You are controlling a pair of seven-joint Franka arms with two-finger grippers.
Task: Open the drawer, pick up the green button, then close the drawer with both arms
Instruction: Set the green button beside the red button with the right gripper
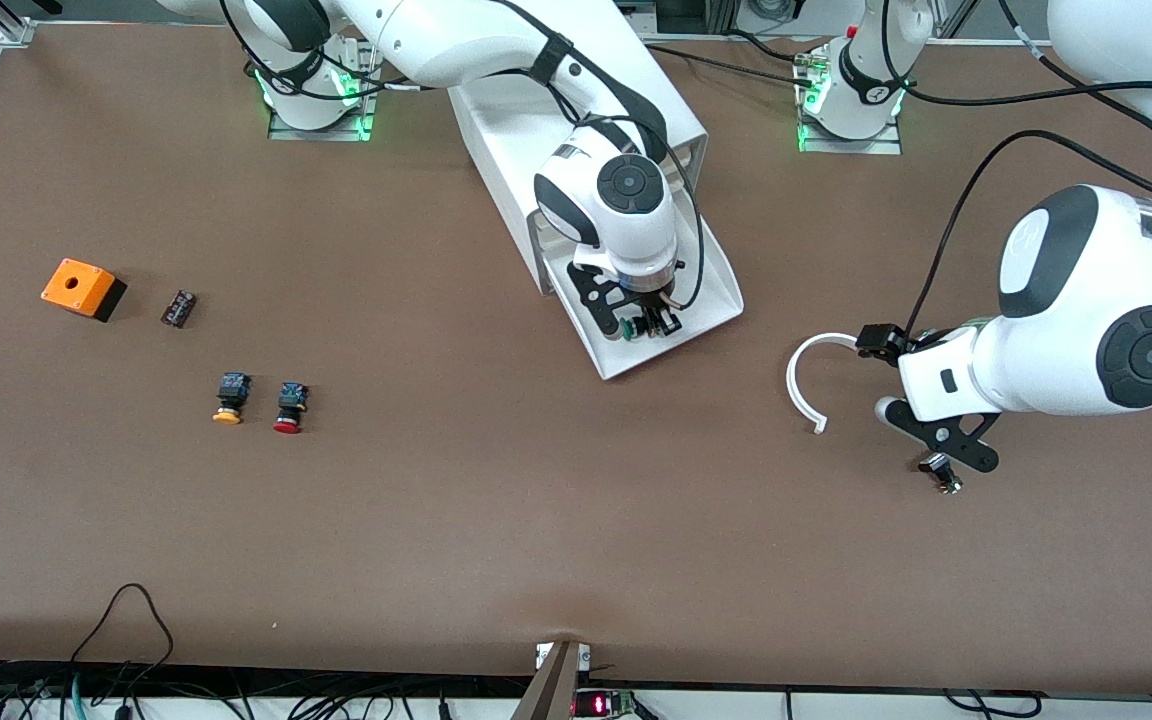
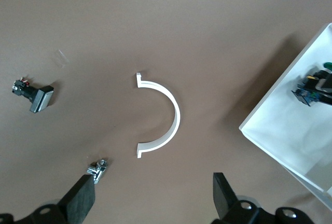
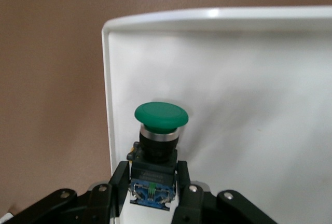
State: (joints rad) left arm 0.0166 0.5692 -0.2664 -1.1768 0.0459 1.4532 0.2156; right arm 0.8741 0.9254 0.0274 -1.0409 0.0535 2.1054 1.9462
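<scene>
The drawer (image 1: 721,290) is pulled out of the white cabinet (image 1: 506,130) as a shallow white tray; it also shows in the right wrist view (image 3: 233,79) and the left wrist view (image 2: 280,125). My right gripper (image 1: 648,325) is in the drawer, shut on the black-blue body of the green-capped button (image 3: 161,116). In the right wrist view the right gripper (image 3: 153,177) clamps it near the tray's rim. My left gripper (image 1: 946,442) is open and empty over bare table toward the left arm's end. It is also open in the left wrist view (image 2: 153,195).
A white curved piece (image 1: 804,378) and a small metal part (image 1: 942,476) lie by the left gripper. A square-capped switch (image 2: 35,95) lies nearby. An orange box (image 1: 83,288), a small black part (image 1: 178,307), a yellow-capped button (image 1: 229,398) and a red-capped button (image 1: 290,408) lie toward the right arm's end.
</scene>
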